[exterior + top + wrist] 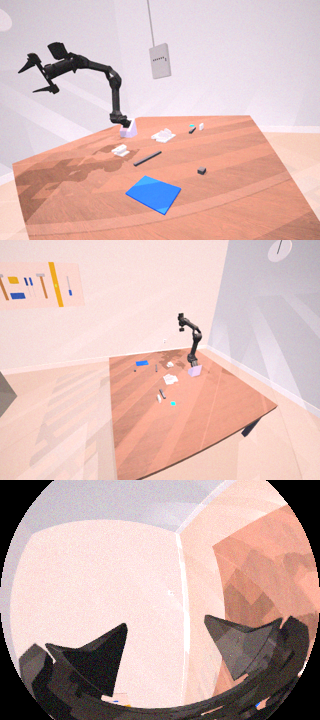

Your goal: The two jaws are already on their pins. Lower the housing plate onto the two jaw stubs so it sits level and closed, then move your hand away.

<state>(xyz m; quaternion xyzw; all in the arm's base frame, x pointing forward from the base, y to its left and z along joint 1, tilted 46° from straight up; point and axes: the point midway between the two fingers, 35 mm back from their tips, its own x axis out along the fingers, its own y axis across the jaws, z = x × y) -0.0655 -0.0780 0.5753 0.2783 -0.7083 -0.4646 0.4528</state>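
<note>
Gripper [181, 325] [25, 82] [165, 620], at the far left of the exterior view, hangs high and well apart from the parts, its fingers [47, 89] spread wide with nothing between them. Next to the right, on the wooden table [193, 415] [232, 155], is a small white piece [170, 364] [120, 148], its raised upper part seemingly propped on a low foot; I take this for the housing plate, though its details are too small to confirm. It lies apart from the white assembly [170, 379] [165, 140] farther right, whose upright toothed shapes look like the two jaws. So the plate has yet to be picked up or seated.

It should handle as a light, stiff piece, probably smooth plastic, more apt to skid or tip than to bend. A gentle, square hold on opposite edges near its middle seems best, leaving the underside free to meet the stubs; a grip at one end could let it swing out of level. The thin uprights on the assembly look the more fragile, so the lowering calls for light, even pressure, then opening wide and rising straight clear so no fingertip drags the plate loose
</note>
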